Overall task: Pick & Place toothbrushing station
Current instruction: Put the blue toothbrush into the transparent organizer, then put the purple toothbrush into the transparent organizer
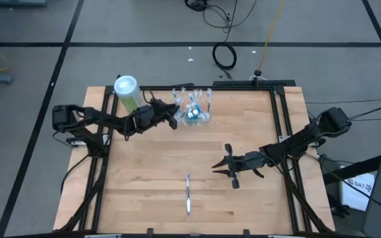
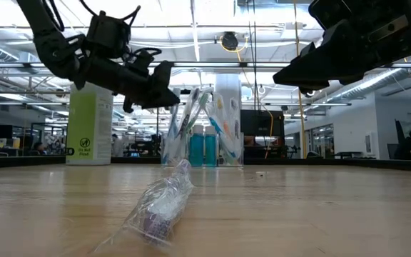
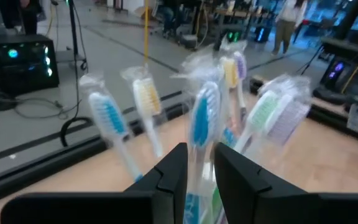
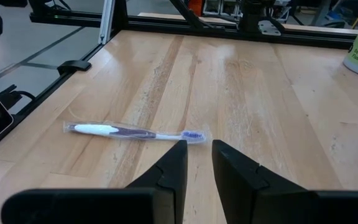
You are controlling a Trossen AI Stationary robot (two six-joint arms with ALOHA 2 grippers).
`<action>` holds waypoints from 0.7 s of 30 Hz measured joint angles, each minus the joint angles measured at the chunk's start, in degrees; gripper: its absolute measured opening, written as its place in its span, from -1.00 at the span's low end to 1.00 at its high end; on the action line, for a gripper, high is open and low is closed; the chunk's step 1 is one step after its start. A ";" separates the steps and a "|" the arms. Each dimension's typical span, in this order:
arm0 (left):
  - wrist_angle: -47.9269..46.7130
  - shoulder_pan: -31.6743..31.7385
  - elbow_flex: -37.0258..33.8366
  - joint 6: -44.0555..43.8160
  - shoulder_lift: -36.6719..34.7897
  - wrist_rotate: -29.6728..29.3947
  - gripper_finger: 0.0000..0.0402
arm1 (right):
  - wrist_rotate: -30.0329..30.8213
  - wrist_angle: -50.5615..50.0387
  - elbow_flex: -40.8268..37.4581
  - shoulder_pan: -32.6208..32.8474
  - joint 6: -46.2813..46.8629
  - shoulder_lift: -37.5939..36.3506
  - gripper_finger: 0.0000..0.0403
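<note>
Several wrapped toothbrushes stand in the small clear plastic toothbrushing station [image 1: 194, 112] at the far middle of the wooden counter [image 1: 151, 185], beside the green-and-white canister [image 1: 127, 92]. The left gripper [image 3: 200, 163] hovers at it, its fingers a narrow gap apart around a blue brush [image 3: 202, 118]; moving off could snag the wrapper and tip the light holder. The right gripper [image 4: 198, 158], fingers slightly apart and empty, hangs to the right of the wrapped purple toothbrush [image 4: 132, 132] lying near the front edge.
</note>
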 joint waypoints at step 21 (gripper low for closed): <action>-28.44 -1.60 0.02 -0.93 -15.43 -3.38 -0.57 | -1.97 1.41 2.22 0.00 1.58 0.00 -0.65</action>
